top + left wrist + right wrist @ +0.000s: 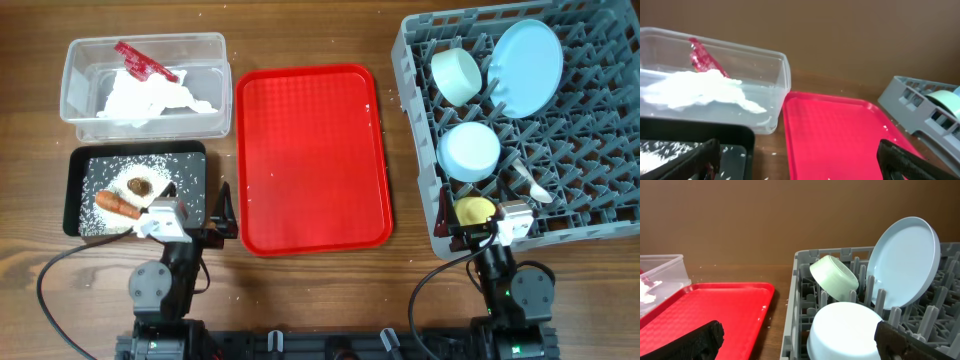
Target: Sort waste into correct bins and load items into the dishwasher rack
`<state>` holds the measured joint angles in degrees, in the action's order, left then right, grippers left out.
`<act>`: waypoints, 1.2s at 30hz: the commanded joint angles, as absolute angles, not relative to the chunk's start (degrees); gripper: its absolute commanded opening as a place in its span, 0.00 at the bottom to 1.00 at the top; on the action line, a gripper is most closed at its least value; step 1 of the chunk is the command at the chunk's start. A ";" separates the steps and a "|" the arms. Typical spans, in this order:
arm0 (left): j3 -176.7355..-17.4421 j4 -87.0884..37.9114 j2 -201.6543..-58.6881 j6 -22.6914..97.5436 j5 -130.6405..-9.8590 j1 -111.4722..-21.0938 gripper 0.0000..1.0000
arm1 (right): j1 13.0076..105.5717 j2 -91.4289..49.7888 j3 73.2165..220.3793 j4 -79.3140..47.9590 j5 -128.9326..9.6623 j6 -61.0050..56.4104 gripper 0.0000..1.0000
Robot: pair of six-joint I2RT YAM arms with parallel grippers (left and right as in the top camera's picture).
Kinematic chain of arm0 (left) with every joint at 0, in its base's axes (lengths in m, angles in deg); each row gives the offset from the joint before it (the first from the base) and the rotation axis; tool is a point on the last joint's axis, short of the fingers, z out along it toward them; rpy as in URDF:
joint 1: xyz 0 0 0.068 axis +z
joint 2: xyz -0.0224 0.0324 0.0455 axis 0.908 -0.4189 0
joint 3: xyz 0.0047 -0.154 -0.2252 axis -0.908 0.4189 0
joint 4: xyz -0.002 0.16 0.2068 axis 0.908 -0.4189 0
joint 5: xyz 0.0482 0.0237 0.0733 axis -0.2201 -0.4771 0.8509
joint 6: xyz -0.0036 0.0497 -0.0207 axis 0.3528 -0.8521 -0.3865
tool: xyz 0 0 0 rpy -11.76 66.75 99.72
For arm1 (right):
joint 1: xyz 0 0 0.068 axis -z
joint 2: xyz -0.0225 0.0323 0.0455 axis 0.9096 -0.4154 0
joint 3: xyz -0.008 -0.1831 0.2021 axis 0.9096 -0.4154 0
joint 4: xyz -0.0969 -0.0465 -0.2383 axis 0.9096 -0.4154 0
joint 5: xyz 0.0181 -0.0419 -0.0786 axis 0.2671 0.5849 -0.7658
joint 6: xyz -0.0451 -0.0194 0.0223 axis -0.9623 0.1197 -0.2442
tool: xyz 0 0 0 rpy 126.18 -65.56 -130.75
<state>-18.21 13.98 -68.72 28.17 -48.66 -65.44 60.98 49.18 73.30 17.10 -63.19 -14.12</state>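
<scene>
The clear tub (80,55) at the back left holds the red wrapper (145,64) and white tissue (150,95); both also show in the left wrist view, wrapper (702,56) and tissue (700,87). The black tray (78,170) holds rice grains (100,215), the carrot-like stick (118,205) and the brown lump (140,186). The grey rack (600,215) holds the blue plate (528,66), pale green bowl (456,75), blue bowl (470,151), yellow cup (475,210) and white spoon (530,184). My left gripper (797,162) and right gripper (797,340) are open and empty.
The flat red serving tray (312,160) lies between the bins and the rack, with a few stray rice grains on the wood (222,190) beside it. Both arms sit at the table's front edge.
</scene>
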 commanded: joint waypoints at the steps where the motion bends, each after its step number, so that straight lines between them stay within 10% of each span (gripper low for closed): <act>1: -17.53 8.75 -64.24 29.11 -47.43 -64.68 1.00 | 60.74 49.68 73.22 17.25 -63.30 -13.84 1.00; 36: -17.53 5.43 -58.86 28.85 -45.99 -64.37 1.00 | 60.74 49.68 73.22 17.25 -63.30 -13.84 1.00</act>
